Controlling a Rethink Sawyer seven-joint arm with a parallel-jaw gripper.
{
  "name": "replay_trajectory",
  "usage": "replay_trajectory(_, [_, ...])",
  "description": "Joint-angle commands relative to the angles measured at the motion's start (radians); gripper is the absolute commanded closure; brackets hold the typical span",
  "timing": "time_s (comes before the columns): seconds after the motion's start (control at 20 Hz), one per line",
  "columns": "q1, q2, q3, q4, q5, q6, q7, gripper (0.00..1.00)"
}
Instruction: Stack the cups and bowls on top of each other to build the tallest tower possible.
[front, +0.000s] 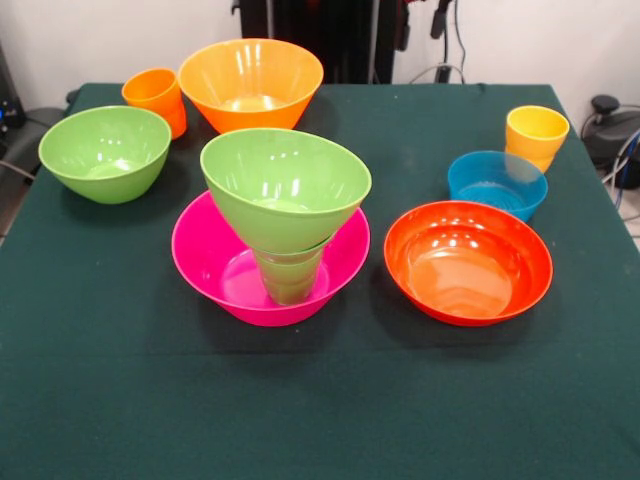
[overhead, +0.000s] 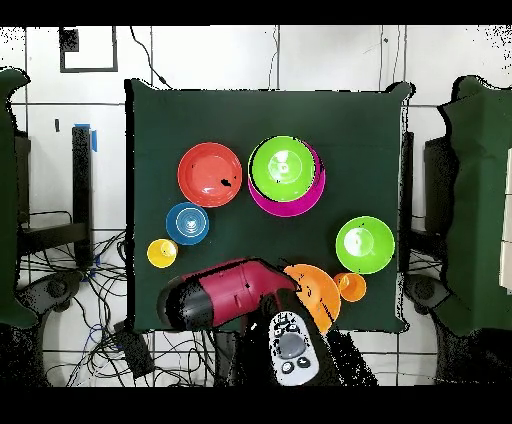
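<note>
I found the tower (front: 284, 235) partly built near the middle of the dark green tablecloth (front: 320, 420): a large glossy pink plastic bowl (front: 205, 262) as base, a green tapered plastic cup (front: 290, 275) standing inside it, and a light green flared plastic bowl (front: 285, 185) perched on top, tilted noticeably.

Unstacked pieces remained:
- a red-orange shallow bowl (front: 468, 262), just beside the tower;
- a translucent blue small bowl (front: 497, 183), with a yellow-orange tumbler (front: 536, 135) close behind it;
- a second light green bowl (front: 105, 152), well apart from the tower;
- a large orange bowl (front: 251, 83), with an orange cup (front: 156, 98) just beside it.

My red and black arm (overhead: 225, 293) was drawn back at the table's edge, over the orange bowl's side. I could not tell the state of my gripper, as no view showed it clearly.

In my judgement, roughly a third of the work was done, and the tilt of the top bowl could threaten further stacking.
</note>
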Motion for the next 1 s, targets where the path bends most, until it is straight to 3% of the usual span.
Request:
replay_trajectory(0.05, [0.100,-0.016,-0.016,0.153,0.071,-0.090,0.265,0.00])
replay_trajectory(0.3, [0.261,-0.058,-0.096,0.152,0.082,-0.098,0.408,0.00])
replay_trajectory(0.5, [0.388,-0.062,-0.168,0.117,0.075,-0.188,0.526,0.00])
replay_trajectory(0.6, [0.420,-0.048,-0.175,0.106,0.104,-0.183,0.564,0.00])
replay_trajectory(0.8, [0.464,0.030,-0.170,0.062,0.143,-0.267,0.623,0.00])
replay_trajectory(1.0, [0.518,0.031,-0.204,-0.007,0.149,-0.220,0.672,0.00])
